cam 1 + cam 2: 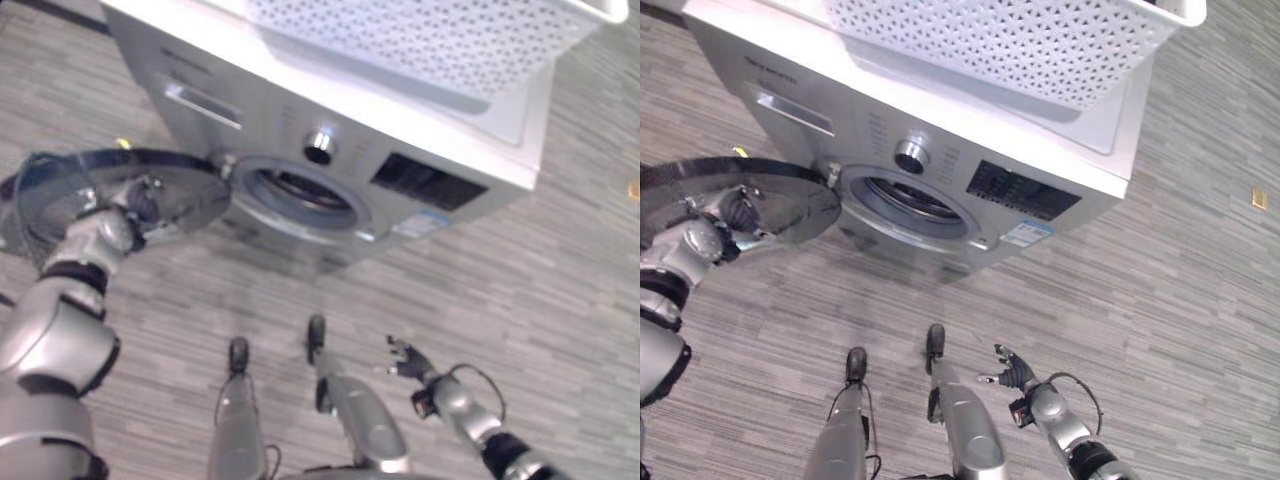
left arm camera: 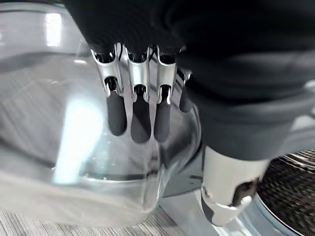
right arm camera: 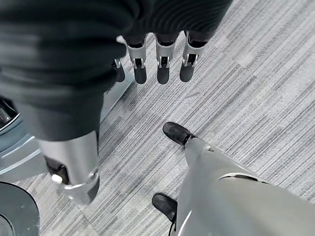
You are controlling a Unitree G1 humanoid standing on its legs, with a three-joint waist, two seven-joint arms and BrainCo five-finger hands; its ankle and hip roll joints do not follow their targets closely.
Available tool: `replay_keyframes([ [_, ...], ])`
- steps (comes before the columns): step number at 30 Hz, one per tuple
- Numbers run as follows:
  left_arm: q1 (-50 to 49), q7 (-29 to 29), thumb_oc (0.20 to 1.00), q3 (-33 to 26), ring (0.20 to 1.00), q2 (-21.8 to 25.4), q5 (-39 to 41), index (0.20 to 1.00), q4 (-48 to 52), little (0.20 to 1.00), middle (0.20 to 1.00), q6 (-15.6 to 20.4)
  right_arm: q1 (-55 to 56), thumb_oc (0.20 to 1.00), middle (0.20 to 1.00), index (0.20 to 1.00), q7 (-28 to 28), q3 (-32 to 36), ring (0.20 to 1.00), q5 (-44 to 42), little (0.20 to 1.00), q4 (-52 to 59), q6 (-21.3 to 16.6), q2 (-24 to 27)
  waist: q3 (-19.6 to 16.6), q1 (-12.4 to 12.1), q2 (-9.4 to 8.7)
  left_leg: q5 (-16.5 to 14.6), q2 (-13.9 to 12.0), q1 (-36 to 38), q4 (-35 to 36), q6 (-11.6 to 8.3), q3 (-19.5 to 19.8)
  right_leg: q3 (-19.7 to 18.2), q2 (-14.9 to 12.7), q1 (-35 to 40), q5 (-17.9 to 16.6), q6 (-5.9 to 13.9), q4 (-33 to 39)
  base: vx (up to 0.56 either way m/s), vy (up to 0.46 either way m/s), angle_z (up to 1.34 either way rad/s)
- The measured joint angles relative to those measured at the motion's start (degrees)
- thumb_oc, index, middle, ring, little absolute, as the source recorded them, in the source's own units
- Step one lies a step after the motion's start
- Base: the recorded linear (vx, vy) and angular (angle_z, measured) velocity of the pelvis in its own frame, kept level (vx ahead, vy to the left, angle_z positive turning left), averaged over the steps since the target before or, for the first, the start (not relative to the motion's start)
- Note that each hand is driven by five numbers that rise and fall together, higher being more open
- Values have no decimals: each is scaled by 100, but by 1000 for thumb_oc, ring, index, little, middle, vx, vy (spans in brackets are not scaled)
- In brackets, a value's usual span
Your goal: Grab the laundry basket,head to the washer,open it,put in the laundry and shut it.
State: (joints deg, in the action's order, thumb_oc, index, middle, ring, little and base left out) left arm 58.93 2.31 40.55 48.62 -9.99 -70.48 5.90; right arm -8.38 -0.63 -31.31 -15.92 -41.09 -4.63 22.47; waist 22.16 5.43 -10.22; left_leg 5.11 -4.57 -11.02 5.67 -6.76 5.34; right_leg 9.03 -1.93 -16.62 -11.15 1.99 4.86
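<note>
A silver front-loading washer [image 1: 420, 135] stands ahead, its round glass door [image 1: 60, 190] swung wide to the left. The drum opening [image 1: 300, 195] is dark inside. A white perforated laundry basket [image 1: 430, 40] rests on top of the washer; its contents are hidden. My left hand [image 1: 135, 205] lies against the inner bowl of the door, fingers [image 2: 140, 118] straight on the glass [image 2: 59, 162], curled round nothing. Low at the right, my right hand [image 1: 405, 360] hangs over the floor with relaxed fingers [image 3: 162, 69], holding nothing.
Grey striped carpet [image 1: 560, 300] surrounds the washer. The open door juts out over the floor to the left of the drum. A control knob [image 1: 319, 145] and a detergent drawer [image 1: 205, 105] sit on the washer's front panel.
</note>
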Motion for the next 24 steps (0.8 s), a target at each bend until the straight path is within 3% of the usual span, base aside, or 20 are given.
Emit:
replay_keyframes([
  [16,-13,26,1000,-41,1000,78,7,1000,44,1000,1000,-33,-44,1000,1000,1000,6,-33,1000,-3,1000,367,-18,11,-59,-79,30,2,12,103,-1,2,-5,-14,-10,94,-45,-62,-1,0,0,0],
  [22,-1466,161,1000,-1347,1000,126,1012,1000,1264,1000,1000,15,233,1000,1000,1000,55,401,1000,-263,1000,293,2,-16,-266,-154,290,-27,17,320,1,21,-14,-16,-18,310,-7,-117,-2,49,15,0],
  [24,-2829,282,1000,-2613,1000,-46,1654,1000,2405,1000,1000,133,481,1000,1000,1000,65,818,1000,-486,1000,223,-7,-26,-369,-174,424,-91,11,500,10,25,-26,-22,-14,486,47,-108,-1,107,25,-2],
])
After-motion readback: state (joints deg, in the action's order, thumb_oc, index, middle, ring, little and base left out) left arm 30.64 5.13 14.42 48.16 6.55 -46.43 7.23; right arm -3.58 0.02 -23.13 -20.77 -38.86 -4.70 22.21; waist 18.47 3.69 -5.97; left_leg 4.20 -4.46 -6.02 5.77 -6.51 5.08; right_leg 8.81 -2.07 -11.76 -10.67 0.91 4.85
